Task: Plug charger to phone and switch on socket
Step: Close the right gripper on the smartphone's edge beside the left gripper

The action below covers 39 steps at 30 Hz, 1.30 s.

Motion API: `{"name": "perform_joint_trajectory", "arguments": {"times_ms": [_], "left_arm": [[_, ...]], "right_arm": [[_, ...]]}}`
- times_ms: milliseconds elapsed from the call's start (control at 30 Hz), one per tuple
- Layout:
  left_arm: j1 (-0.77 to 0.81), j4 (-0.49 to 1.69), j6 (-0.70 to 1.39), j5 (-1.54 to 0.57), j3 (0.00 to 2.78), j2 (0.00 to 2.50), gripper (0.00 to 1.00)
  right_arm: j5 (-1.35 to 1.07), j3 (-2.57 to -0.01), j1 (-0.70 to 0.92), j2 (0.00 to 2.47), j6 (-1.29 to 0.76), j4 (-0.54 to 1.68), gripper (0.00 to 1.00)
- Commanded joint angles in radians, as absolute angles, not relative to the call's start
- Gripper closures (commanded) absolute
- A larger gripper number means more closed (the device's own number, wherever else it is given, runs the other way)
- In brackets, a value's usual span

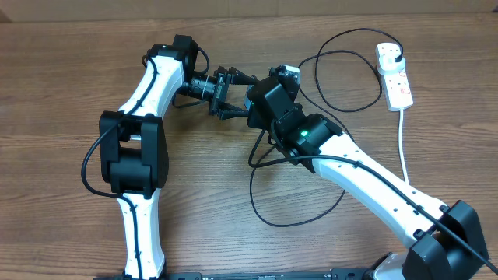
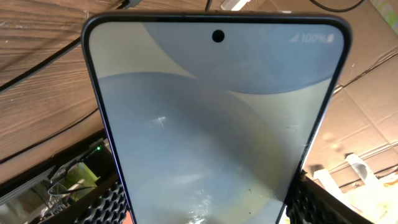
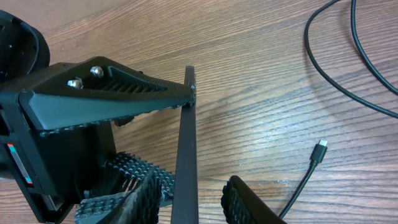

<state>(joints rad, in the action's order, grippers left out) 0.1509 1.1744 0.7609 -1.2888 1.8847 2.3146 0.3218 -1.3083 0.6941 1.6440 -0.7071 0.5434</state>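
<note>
The phone [image 2: 217,124] is up off the table [image 1: 70,62], pinched by its two long edges in the jaws of the left gripper [image 1: 243,96]. In the left wrist view its lit screen fills the frame: pale grey-blue shapes, a punch-hole lens near the top edge and "100%" in one corner. The ribbed pads [image 2: 111,205] press in on either side of it.

From the right wrist the phone shows edge-on as a thin dark slab, with one left finger touching its edge. The right gripper [image 3: 194,190] straddles the phone with its jaws spread. One pad sits close against the phone's face (whether it touches, I cannot tell) and the other stands apart from it.

The charger [image 1: 342,85] is not in the phone. Its small connector tip [image 3: 320,151] lies flat on the table, well apart from the phone, and the black cable loops away from it. The charger's plug [image 1: 397,56] sits in the socket [image 1: 394,78], far from the phone, with the white cord [image 1: 403,132] trailing off the strip.
</note>
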Motion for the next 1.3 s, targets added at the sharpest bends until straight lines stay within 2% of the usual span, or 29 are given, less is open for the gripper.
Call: {"name": "perform_joint_trajectory", "arguments": {"times_ms": [0,133,233,300,800,1067,1133,1267], "left_arm": [[0.152,1.174,0.783,-1.307,1.884,2.266,0.34],[0.152,1.171,0.809,-1.29,1.884,2.266,0.33],[0.152,1.17,0.809,-1.29,1.884,2.266,0.33],[0.152,1.17,0.809,-1.29,1.884,2.266,0.33],[0.152,1.17,0.82,-1.29,1.884,2.266,0.31],[0.152,1.17,0.82,-1.29,1.884,2.266,0.3],[0.152,1.17,0.82,-1.29,1.884,2.266,0.28],[0.152,1.163,0.815,-1.29,1.884,2.266,0.16]], "right_arm": [[0.339,-1.335,0.693,1.652,-0.711,0.541,0.67],[0.34,-1.335,0.693,1.652,-0.711,0.547,0.69],[0.34,-1.335,0.693,1.652,-0.711,0.547,0.78],[0.34,-1.335,0.693,1.652,-0.712,0.547,0.8],[0.339,-1.335,0.693,1.652,-0.715,0.549,0.83],[0.335,-1.335,0.693,1.652,-0.72,0.551,0.92],[0.336,-1.335,0.693,1.652,-0.73,0.552,0.94],[0.336,-1.335,0.693,1.652,-0.73,0.551,0.96]]}}
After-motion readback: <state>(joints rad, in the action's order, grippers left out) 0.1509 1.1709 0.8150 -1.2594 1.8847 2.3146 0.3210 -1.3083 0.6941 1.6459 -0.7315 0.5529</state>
